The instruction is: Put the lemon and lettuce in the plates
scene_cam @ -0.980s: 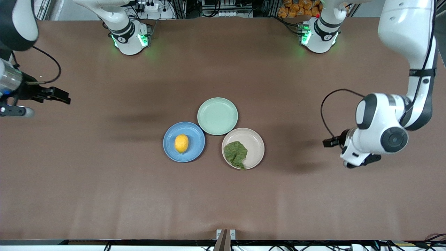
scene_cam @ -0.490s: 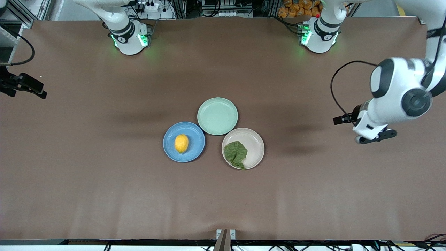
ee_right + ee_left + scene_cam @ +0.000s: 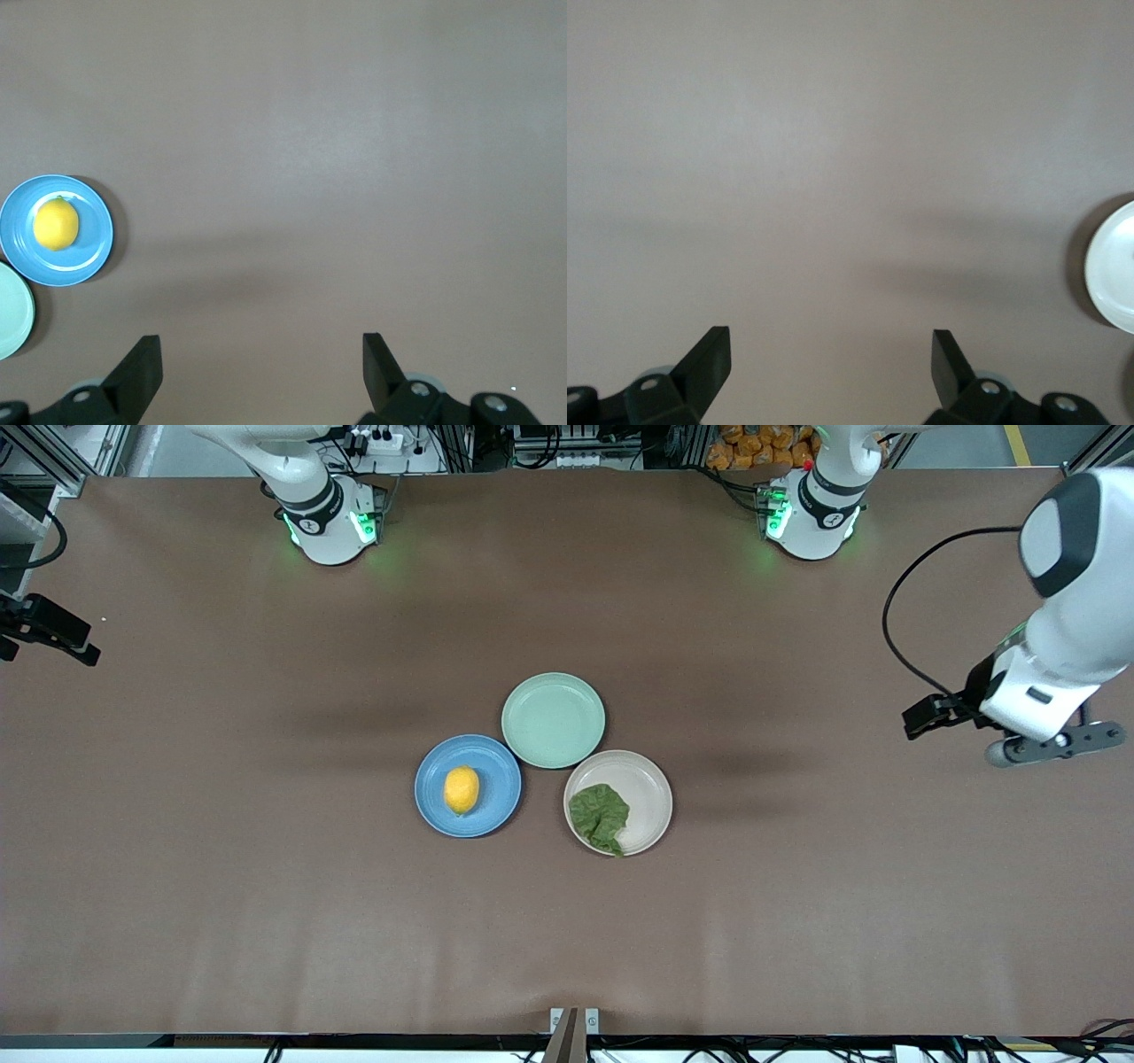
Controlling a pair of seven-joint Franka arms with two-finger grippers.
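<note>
The lemon [image 3: 462, 789] lies in the blue plate [image 3: 496, 779]. The lettuce [image 3: 599, 817] lies in the beige-pink plate [image 3: 647, 797] beside it. My left gripper [image 3: 917, 719] is open and empty, up over bare table toward the left arm's end. My right gripper [image 3: 81, 646] is open and empty at the right arm's end of the table. The right wrist view shows the lemon [image 3: 56, 223] in the blue plate [image 3: 89, 241], well away from the open right gripper [image 3: 261, 341]. The left wrist view shows the open left gripper [image 3: 830, 341] over bare table.
An empty mint-green plate [image 3: 553, 720] touches both plates, farther from the front camera; it also shows in the right wrist view [image 3: 11, 317]. A pale plate rim [image 3: 1116, 279] shows at the edge of the left wrist view; I cannot tell which plate.
Both arms have drawn away from the plates toward their own ends of the table. The lemon and lettuce have not moved.
</note>
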